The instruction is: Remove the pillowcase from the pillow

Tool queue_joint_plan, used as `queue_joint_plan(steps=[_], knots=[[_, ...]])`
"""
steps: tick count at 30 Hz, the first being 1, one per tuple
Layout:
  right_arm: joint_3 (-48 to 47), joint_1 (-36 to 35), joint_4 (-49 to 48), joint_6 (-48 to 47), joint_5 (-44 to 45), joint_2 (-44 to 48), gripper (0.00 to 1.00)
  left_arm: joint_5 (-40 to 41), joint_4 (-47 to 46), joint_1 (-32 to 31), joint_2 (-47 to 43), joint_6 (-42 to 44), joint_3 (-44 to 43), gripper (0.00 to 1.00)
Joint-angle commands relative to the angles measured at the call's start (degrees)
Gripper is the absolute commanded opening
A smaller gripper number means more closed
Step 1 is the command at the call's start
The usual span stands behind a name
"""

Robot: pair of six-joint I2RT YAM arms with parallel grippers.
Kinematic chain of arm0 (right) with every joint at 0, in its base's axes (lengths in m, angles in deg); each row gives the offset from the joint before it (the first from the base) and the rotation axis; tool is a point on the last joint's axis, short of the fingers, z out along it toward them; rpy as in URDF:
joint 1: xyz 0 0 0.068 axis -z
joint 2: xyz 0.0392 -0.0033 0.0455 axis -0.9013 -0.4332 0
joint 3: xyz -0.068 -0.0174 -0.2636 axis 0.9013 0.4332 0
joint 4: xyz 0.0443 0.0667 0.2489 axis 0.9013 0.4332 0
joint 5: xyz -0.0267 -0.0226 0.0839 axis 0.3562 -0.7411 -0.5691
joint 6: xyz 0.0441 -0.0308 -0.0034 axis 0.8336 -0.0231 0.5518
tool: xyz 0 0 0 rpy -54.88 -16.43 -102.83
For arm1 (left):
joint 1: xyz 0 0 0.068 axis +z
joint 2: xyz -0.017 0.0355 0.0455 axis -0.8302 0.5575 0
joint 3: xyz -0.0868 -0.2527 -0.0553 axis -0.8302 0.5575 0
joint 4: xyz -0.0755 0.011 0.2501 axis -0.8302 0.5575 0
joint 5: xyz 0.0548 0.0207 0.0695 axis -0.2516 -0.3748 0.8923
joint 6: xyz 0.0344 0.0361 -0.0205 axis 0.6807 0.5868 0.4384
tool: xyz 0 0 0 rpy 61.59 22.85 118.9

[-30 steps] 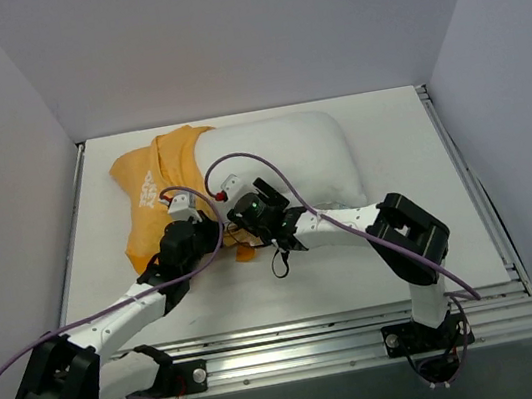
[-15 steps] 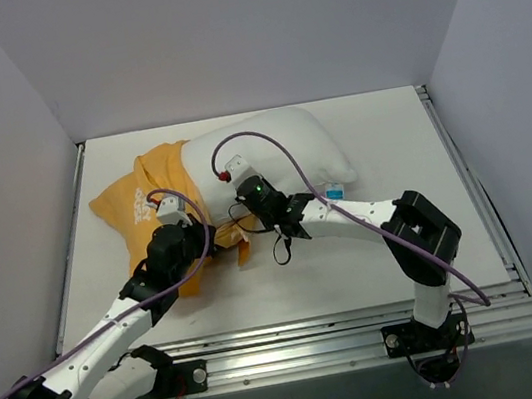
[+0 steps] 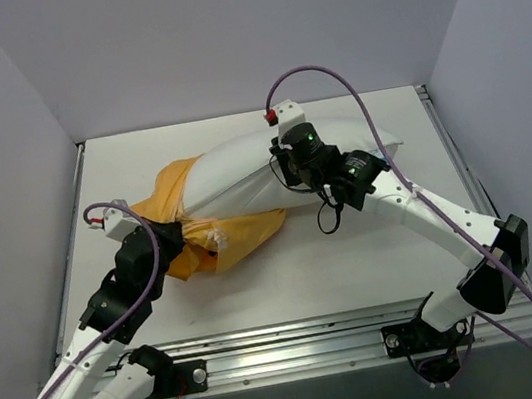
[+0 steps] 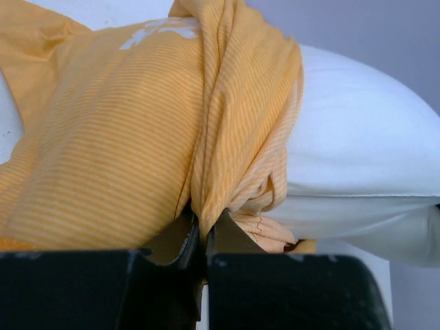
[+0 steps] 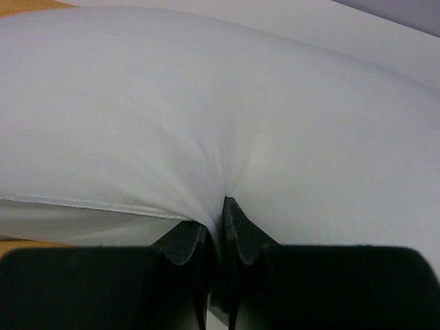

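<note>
The white pillow (image 3: pixel 242 173) lies lifted across the middle of the table, most of it bare. The orange-yellow pillowcase (image 3: pixel 222 239) is bunched over its left end and trails under it. My left gripper (image 3: pixel 183 236) is shut on a fold of the pillowcase (image 4: pixel 206 137); in the left wrist view the striped cloth is pinched between the fingertips (image 4: pixel 185 230). My right gripper (image 3: pixel 279 167) is shut on the pillow (image 5: pixel 206 110), with white fabric puckered between its fingertips (image 5: pixel 234 220). The print side of the case is mostly hidden.
White walls close in the table (image 3: pixel 405 248) at the back and both sides. A metal rail (image 3: pixel 348 333) runs along the near edge by the arm bases. A purple cable (image 3: pixel 327 73) loops above the right wrist.
Both grippers have closed, left on the pillowcase, right on the pillow. The right arm has pulled the pillow up and right; the left has drawn the case left, baring more pillow.
</note>
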Motion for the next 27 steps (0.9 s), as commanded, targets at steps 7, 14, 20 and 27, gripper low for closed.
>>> queue_joint_plan(steps=[7, 14, 20, 27], knots=[[-13.58, 9.70, 12.96, 2.77, 12.89, 10.33, 0.00, 24.21, 25.21, 2.53, 2.59, -1.07, -8.12, 0.02], [-18.17, 15.77, 20.44, 5.50, 13.15, 13.40, 0.00, 24.48, 27.95, 7.80, 4.89, -0.28, -11.02, 0.02], [-19.83, 17.45, 24.40, 4.80, 12.45, 15.95, 0.00, 17.89, 23.04, 14.48, 4.80, 5.25, -9.97, 0.04], [-27.38, 18.50, 29.14, 3.74, 16.40, 15.87, 0.00, 13.49, 21.45, 18.44, 11.20, 6.84, -10.84, 0.04]])
